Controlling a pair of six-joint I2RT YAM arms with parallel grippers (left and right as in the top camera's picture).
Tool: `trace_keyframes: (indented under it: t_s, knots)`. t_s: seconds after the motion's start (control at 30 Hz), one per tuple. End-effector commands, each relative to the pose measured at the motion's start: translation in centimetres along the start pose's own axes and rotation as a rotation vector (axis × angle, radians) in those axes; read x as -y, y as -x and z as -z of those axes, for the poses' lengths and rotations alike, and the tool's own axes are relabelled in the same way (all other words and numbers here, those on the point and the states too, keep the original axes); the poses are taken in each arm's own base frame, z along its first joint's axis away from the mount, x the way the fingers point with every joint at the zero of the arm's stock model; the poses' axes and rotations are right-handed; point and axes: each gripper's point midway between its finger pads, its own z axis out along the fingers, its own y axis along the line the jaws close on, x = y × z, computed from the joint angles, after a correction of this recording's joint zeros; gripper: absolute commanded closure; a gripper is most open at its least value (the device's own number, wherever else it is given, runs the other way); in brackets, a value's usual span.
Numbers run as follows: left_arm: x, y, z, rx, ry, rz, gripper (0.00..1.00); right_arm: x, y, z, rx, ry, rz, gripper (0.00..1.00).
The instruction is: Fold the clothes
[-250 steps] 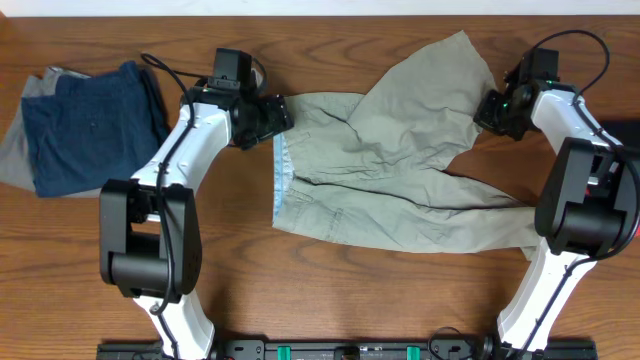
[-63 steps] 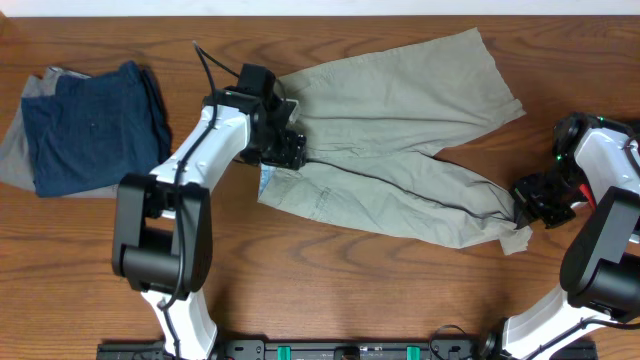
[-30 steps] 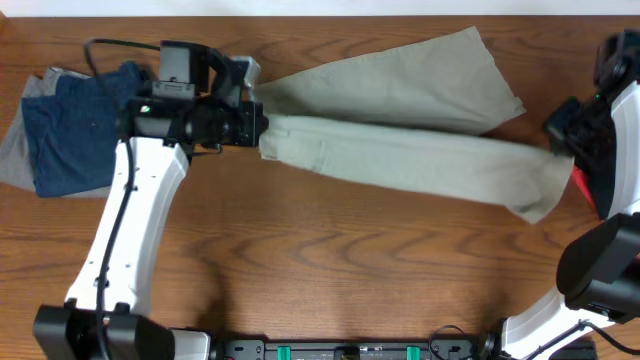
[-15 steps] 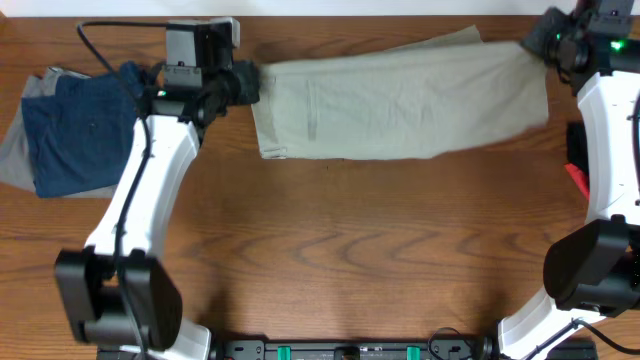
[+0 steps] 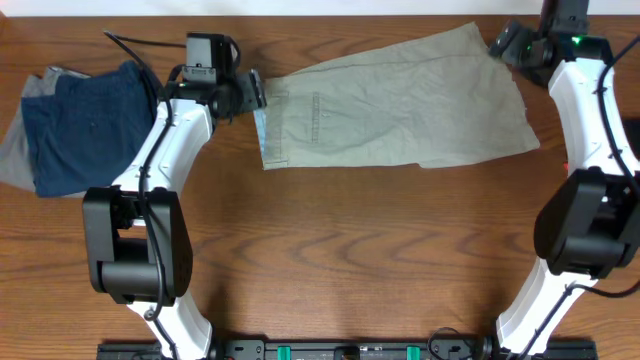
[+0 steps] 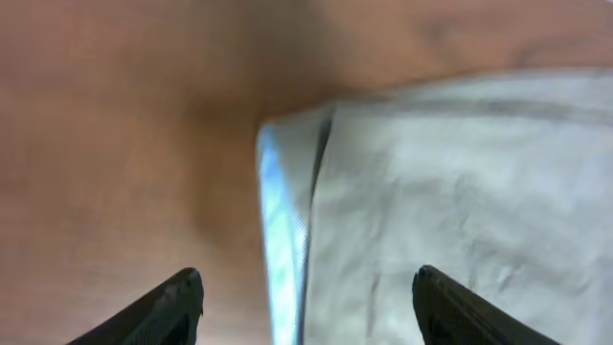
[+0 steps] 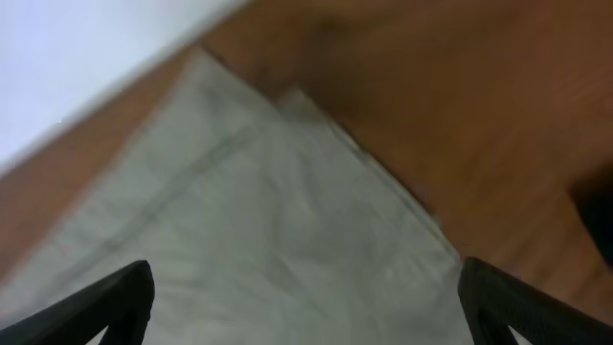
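Note:
The khaki trousers [image 5: 400,110] lie folded leg over leg across the far middle of the table, waistband to the left. My left gripper [image 5: 256,92] hovers open at the waistband's far corner; in the left wrist view the pale blue lining [image 6: 285,240] and khaki cloth [image 6: 460,192] lie below the spread fingers [image 6: 177,302], nothing held. My right gripper [image 5: 500,42] stands open over the leg-end corner at the far right. The right wrist view shows that khaki corner [image 7: 259,211] under wide-apart fingers [image 7: 115,297]. A navy blue garment [image 5: 90,125] rests on a grey one [image 5: 15,150] at far left.
The folded navy and grey pile sits at the left edge. A white wall strip [image 5: 320,6] borders the table's far edge. A red and black object [image 5: 572,165] lies by the right arm. Bare wood [image 5: 350,250] fills the near half.
Both grippers carried the trousers toward the far edge, laying one leg over the other, then let go. Their jaws went from shut on the cloth to open.

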Motion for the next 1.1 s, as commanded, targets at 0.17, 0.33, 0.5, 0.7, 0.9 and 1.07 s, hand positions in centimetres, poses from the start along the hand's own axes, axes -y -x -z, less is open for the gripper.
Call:
trace_keyframes:
  t_s: [0.17, 0.33, 0.5, 0.7, 0.9, 1.07]
  knots:
    - [-0.7, -1.5, 0.3, -0.055, 0.024, 0.011, 0.28, 2.0, -3.5, 1.0, -0.147, -0.085, 0.088, 0.01]
    - [0.4, 0.9, 0.0, 0.04, -0.026, -0.045, 0.29, 3.6, -6.5, 1.9, -0.275, -0.145, 0.101, 0.01]
    - [0.5, -1.5, -2.4, -0.058, -0.063, -0.02, 0.28, 5.0, -8.9, 3.0, -0.385, -0.199, 0.113, 0.01]
    - [1.5, -6.8, -5.3, -0.256, -0.128, 0.0, 0.33, 6.1, -9.5, 3.4, -0.419, -0.233, 0.112, 0.01]
    - [2.6, -10.2, -6.0, -0.361, -0.114, -0.025, 0.34, 6.5, -9.9, 3.7, -0.443, -0.245, 0.113, 0.01]
    - [2.9, -12.1, -6.2, -0.392, -0.082, -0.054, 0.91, 6.7, -10.3, 4.0, -0.461, -0.253, 0.114, 0.01]
